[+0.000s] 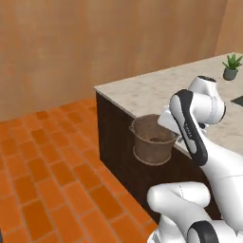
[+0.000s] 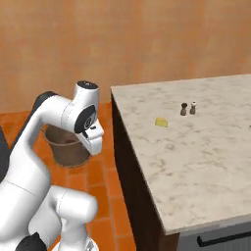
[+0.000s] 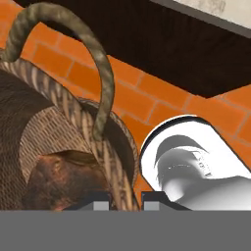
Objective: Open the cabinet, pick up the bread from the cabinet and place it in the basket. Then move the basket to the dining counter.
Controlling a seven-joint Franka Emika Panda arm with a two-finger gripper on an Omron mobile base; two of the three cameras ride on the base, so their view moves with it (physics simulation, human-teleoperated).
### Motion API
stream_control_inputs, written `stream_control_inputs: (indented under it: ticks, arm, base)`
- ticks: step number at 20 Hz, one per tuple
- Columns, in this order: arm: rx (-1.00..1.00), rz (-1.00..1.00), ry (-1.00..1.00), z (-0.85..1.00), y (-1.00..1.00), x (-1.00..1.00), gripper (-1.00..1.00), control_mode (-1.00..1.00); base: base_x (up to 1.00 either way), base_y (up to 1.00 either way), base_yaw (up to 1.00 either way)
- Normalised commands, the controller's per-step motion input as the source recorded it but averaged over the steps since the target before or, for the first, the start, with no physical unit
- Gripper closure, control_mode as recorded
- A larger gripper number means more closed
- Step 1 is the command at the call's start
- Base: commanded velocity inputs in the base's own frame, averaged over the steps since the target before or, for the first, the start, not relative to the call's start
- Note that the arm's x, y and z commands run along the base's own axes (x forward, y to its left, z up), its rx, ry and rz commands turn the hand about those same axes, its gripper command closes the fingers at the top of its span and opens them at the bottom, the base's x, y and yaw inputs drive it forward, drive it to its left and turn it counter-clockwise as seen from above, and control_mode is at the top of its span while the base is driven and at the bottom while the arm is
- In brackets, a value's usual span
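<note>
**Inspector:** At centre of the left base view, the basket (image 1: 152, 140) hangs in the air beside the dark side panel of the dining counter (image 1: 142, 90), below the level of its top. Bucket-shaped, coarse brown weave, tapering downward.

**Clerk:** And the bread?

**Inspector:** In the hand view, a rounded brown mass lies inside the basket at lower left, the bread (image 3: 63, 174) by my judgement. A rope-like loop handle (image 3: 93, 63) arches over it.

**Clerk:** The gripper?

**Inspector:** The gripper (image 3: 126, 201) has its tips drawn close together astride the woven rim, pinching the basket wall at the rim's near side.

**Clerk:** What governs the next move?

**Inspector:** The marble-look top lies above and to the right of the basket in the left base view; the load must rise clear of the edge first. A yellow cheese wedge (image 2: 161, 122) and two small shakers (image 2: 188, 109) stand further in.
</note>
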Motion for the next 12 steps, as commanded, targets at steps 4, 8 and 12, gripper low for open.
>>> stream_control_inputs:
  ticks: [4, 8, 12]
  arm:
    - [0.00, 0.00, 0.00, 0.00, 0.00, 0.00, 1.00, 1.00]
    - [0.00, 0.00, 0.00, 0.00, 0.00, 0.00, 1.00, 1.00]
    - [0.00, 0.00, 0.00, 0.00, 0.00, 0.00, 1.00, 1.00]
  base:
    - [0.01, 0.02, -0.94]
    - [0.01, 0.25, -0.86]
    - [0.00, 0.72, -0.67]
